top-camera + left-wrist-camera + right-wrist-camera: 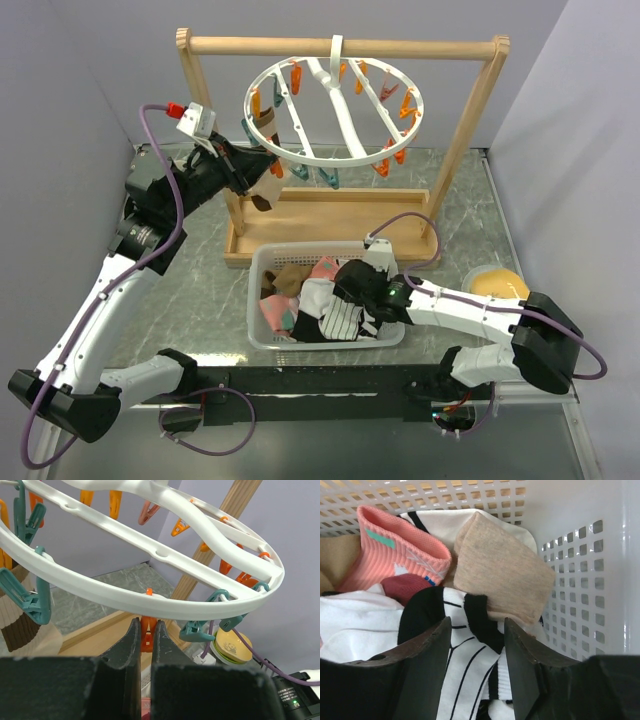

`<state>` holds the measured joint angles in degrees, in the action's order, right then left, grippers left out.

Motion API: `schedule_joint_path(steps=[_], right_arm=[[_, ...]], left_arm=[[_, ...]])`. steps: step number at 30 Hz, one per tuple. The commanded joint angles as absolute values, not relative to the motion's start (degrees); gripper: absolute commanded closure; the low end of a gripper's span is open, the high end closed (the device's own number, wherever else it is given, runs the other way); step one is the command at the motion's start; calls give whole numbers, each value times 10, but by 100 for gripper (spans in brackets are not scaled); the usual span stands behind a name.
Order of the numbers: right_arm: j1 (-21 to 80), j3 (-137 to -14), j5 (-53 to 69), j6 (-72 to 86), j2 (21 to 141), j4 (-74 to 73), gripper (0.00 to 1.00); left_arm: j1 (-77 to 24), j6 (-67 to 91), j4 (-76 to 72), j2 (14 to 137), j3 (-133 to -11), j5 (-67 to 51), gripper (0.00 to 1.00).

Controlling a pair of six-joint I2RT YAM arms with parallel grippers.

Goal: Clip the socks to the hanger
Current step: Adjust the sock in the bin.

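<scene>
The hanger (150, 605) is glossy white plastic. The orange peg (147, 632) and teal pegs (30, 602) are smooth plastic too. The frame (340, 45) is pale, matt wood. The socks (405, 555) are soft ribbed knit cloth, lying in a shiny perforated plastic basket (580, 555). The bench (200, 290) looks like polished marbled stone.

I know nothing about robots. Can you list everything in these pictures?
hanger: one, white ring, hung from the frame's top bar.
pegs: many, orange and teal, around the ring.
frame: one, light wood, back of the table.
hung sock: one, cream and brown, at the ring's left.
basket: one, white, before the frame.
socks: several, pink, tan, white, striped, in the basket.
dish: one, yellow, right of the basket.
table: one, grey-green marble, under everything.
left end effector: one, black, shut on an orange peg under the ring.
right end effector: one, black, open above a striped sock in the basket.
</scene>
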<state>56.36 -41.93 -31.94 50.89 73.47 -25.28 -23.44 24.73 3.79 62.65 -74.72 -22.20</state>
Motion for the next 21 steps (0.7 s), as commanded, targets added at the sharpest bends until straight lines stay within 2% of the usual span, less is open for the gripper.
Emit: schedule_joint_path(steps=[1, 2, 5, 6, 8, 11, 16, 21], right_arm=[[561, -404, -332, 507, 737, -206, 51], [560, -402, -333, 502, 736, -199, 54], [561, -390, -334, 489, 722, -174, 71], [561, -388, -337, 486, 707, -171, 83], [565, -389, -348, 467, 687, -167, 96], [573, -402, -368, 433, 644, -174, 100], [604, -439, -381, 337, 575, -144, 100], [629, -475, -313, 250, 573, -70, 98]], left_arm=[[-236, 253, 26, 608, -745, -231, 99], [-236, 253, 26, 607, -744, -233, 99], [-236, 253, 25, 607, -744, -233, 99], [-236, 252, 26, 606, -744, -233, 99], [-235, 251, 29, 606, -744, -232, 99], [-235, 252, 29, 605, -744, -233, 99], [-236, 252, 28, 604, -745, -232, 99], [-235, 254, 29, 602, -744, -231, 99]])
